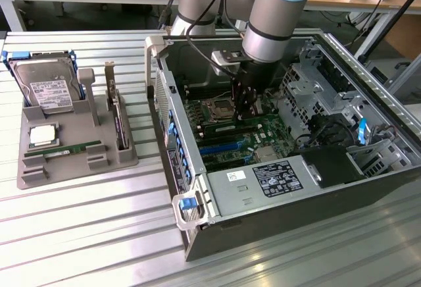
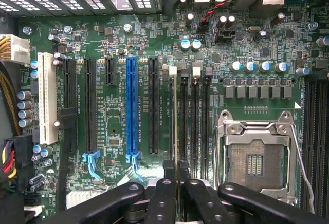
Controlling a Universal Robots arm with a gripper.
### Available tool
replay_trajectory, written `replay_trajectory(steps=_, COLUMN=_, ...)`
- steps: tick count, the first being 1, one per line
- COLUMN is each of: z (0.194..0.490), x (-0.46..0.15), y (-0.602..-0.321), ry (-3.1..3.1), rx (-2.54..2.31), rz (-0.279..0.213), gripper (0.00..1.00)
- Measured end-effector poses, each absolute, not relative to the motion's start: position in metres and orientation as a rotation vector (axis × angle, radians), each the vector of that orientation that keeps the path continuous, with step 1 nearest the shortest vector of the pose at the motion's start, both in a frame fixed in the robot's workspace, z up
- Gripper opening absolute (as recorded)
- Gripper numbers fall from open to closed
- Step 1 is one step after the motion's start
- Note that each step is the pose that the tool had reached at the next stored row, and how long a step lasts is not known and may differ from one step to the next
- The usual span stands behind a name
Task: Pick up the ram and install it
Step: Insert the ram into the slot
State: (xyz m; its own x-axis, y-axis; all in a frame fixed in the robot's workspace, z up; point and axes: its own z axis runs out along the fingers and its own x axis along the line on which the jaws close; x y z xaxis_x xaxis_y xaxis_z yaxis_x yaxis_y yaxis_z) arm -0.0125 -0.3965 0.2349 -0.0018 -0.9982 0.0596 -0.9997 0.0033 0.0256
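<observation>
In the exterior view's lower left, on the slatted surface [image 1: 79, 221], a grey holder tray [image 1: 39, 168] carries a ram [image 1: 64, 149] stick standing on its long edge. Further back at centre, the gripper [image 1: 245, 112] hangs inside the open computer case [image 1: 263, 188] above the motherboard [image 1: 227, 139], jaws nearly closed.

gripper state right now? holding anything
gripper: shut, fingers together just above the motherboard's memory slots; whether it grips the ram cannot be told.
</observation>
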Motion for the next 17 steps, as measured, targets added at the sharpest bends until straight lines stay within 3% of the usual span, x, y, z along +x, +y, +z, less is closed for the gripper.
replay_trajectory(steps=17, z=0.2346, x=-0.0125, y=-0.3974, ry=-2.195, rx=2.163, rz=0.038, gripper=0.12)
